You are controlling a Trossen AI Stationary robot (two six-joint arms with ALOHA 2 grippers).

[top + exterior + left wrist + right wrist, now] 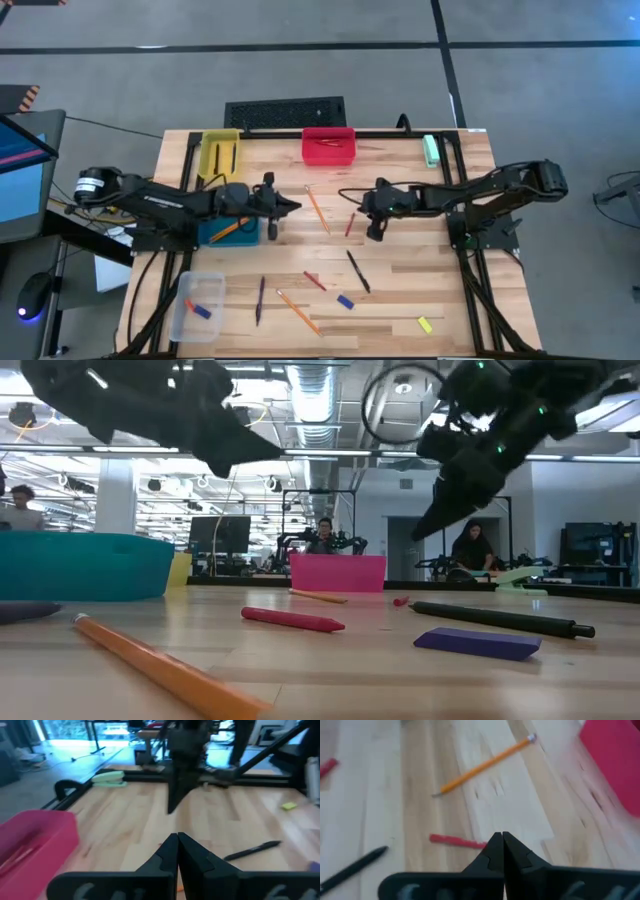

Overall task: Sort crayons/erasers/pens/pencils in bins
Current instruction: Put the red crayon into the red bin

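Observation:
Both grippers are shut and hold nothing, above the table's middle. My left gripper [292, 206] [177, 839] points level toward the right, past the teal bin's [228, 232] right end. My right gripper [373, 234] [502, 837] slants down above a red crayon [350, 223] [457, 841]. An orange pencil [318, 210] [485, 765] lies between the two grippers. A yellow bin [220, 152] and a red bin [329, 145] stand at the far edge, and a clear bin [197, 303] at the near left. A black pen [358, 271], another crayon [314, 281], a second pencil [298, 311], a purple pen [260, 298], a blue eraser [345, 301] and a yellow eraser [424, 324] lie nearer the front.
A light-green object [431, 150] lies at the far right corner. A dark keyboard-like thing [285, 112] sits behind the table's far edge. The clear bin holds small orange and blue pieces. Bare wood lies to the right of the black pen.

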